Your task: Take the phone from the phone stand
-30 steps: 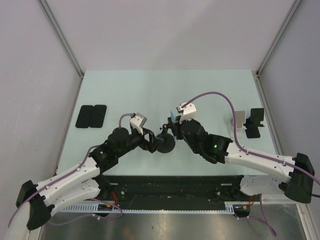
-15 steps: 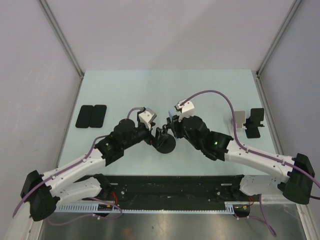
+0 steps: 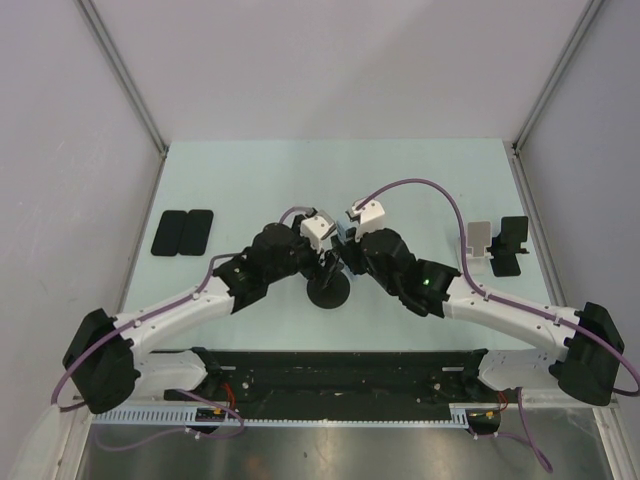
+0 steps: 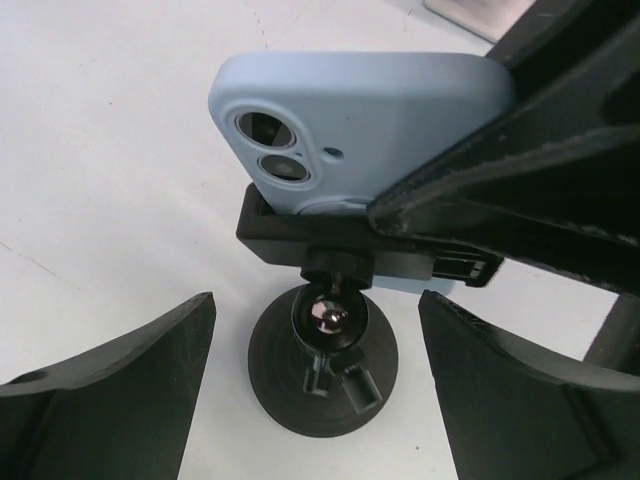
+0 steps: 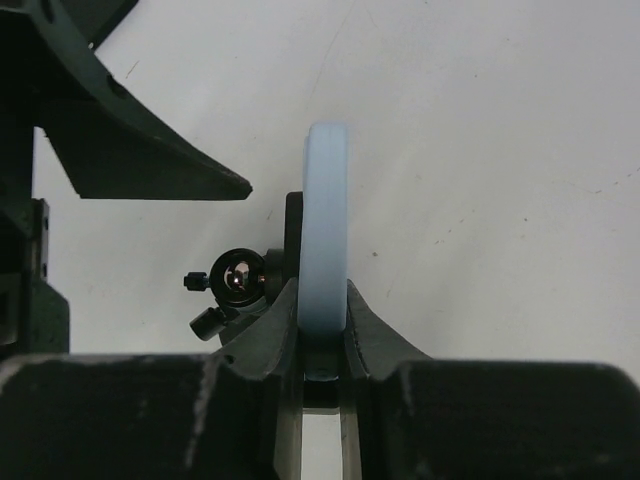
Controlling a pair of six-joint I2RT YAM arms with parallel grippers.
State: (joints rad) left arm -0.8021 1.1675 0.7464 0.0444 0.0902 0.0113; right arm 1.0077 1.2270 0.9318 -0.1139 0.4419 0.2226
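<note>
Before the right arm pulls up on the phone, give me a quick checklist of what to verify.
1. Grip: right gripper pinches the phone on both faces: ok.
2. Bracing: left gripper holds the phone stand: not ok, jaws open, straddling its base untouched.
3. Phone free of the stand's clamp: not ok, seated.
4. Stand base flat on the table: ok.
5. Grip firmness: cannot tell.

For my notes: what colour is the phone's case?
Light blue phone case; clearest in the left wrist view.
</note>
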